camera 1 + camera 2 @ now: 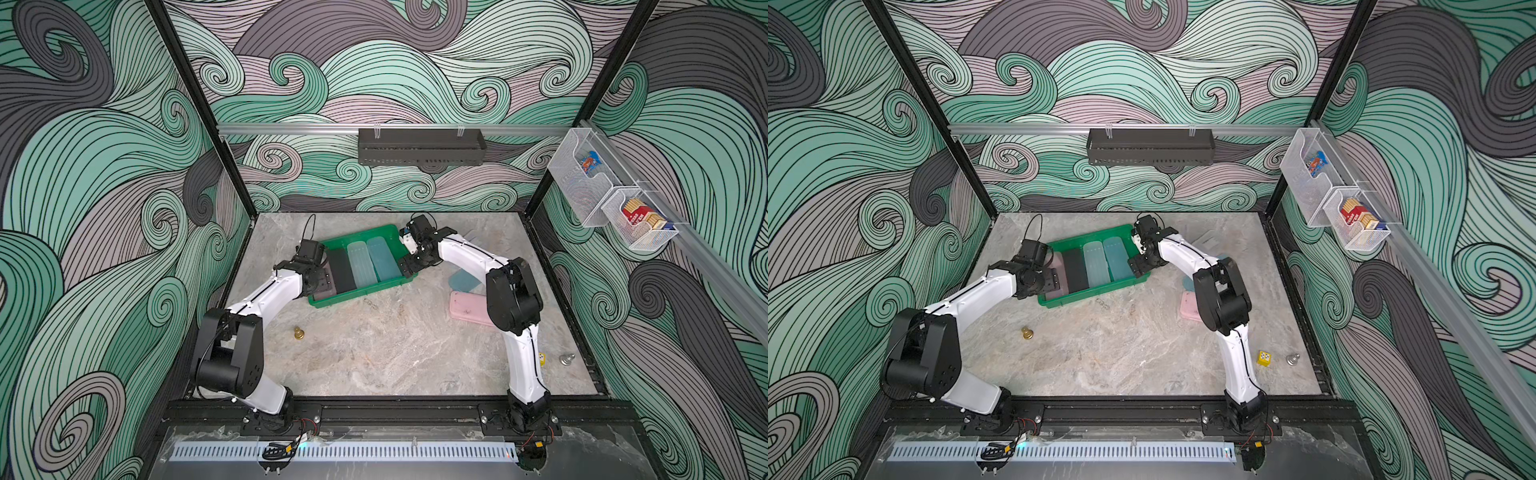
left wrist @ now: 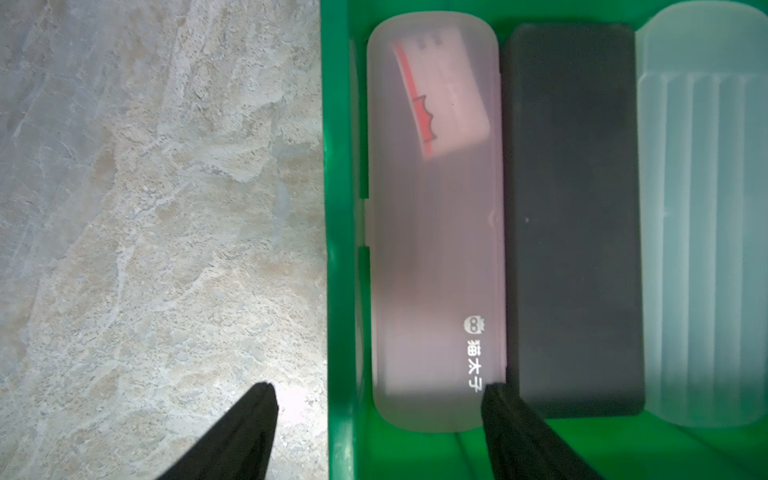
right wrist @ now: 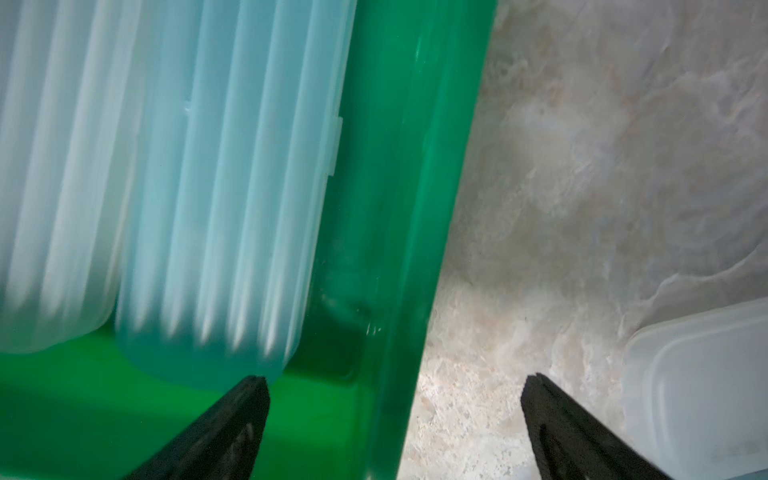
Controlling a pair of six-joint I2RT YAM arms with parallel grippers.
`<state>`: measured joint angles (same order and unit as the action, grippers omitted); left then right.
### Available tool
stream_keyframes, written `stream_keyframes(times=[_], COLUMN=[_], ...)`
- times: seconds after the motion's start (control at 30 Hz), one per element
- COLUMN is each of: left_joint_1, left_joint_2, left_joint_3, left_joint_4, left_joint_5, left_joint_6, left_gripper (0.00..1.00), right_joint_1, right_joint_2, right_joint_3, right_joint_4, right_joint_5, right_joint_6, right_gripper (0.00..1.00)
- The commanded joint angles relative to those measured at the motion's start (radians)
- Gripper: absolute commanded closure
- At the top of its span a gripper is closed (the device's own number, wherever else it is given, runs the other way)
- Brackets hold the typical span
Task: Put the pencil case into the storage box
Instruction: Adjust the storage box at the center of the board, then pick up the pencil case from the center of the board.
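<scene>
Fetching the opaque pink pencil case [image 1: 467, 309] from the marbled table [image 1: 374, 353] looks next: raise the right pincer [image 3: 397, 380], spread wide astride the wall of the shallow green plastic storage box [image 1: 353, 296], straight up. Opposite, the left pincer [image 2: 381, 388], parted and empty, straddles the other wall.

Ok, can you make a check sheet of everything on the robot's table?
Surface: marbled grey table.
Job's things: green storage box holds pinkish case, black case, clear case, blue case; pink case, teal case and whitish case lie outside.
Clutter: brass bell, silver bell, yellow die.
Tools: left tool and right tool open, each straddling a box wall, holding nothing.
Cables: black loop at left wrist; wires by arm bases.
Surroundings: swirly walls, black trough, white mesh bins.
</scene>
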<state>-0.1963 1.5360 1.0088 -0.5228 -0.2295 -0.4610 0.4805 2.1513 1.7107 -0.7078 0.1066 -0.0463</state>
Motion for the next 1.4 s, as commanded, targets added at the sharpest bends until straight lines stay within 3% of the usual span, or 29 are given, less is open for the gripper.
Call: stream_keyframes(times=[0.0,0.17,0.43,0.6,0.73,0.97,1.37], left_joint_1=[0.007,0.008,0.002,-0.014,-0.025,-0.031,-0.031], left_joint_2=[-0.026,-0.056,-0.129,-0.165,-0.148,-0.086,-0.054], left_joint_3=[-0.008,-0.027,-0.041,-0.057,-0.062,-0.055,-0.056], left_joint_4=[-0.015,-0.018,-0.025,0.002,0.038,0.072,0.093], left_joint_5=[0.015,0.022,0.057,0.114,0.161,0.178,0.164], left_joint_6=[-0.012,-0.021,-0.030,-0.001,0.020,0.038,0.055], left_gripper=[0.18,0.18,0.18,0.18,0.18,0.18,0.18], right_joint_1=[0.004,0.012,0.004,-0.115,-0.250,-0.427,-0.458], right_joint_2=[-0.086,-0.166,-0.254,-0.367,-0.414,-0.381,-0.261], right_joint_3=[-0.077,-0.188,-0.222,-0.282,-0.333,-0.375,-0.313], right_joint_4=[-0.037,-0.036,-0.035,-0.035,-0.036,-0.036,-0.033], right_joint_5=[0.029,0.050,0.115,0.157,0.097,-0.010,-0.019], right_joint_6=[-0.007,0.010,0.092,0.268,0.383,0.574,0.785], right_gripper=[0.02,0.02,0.01,0.01,0.01,0.01,0.01])
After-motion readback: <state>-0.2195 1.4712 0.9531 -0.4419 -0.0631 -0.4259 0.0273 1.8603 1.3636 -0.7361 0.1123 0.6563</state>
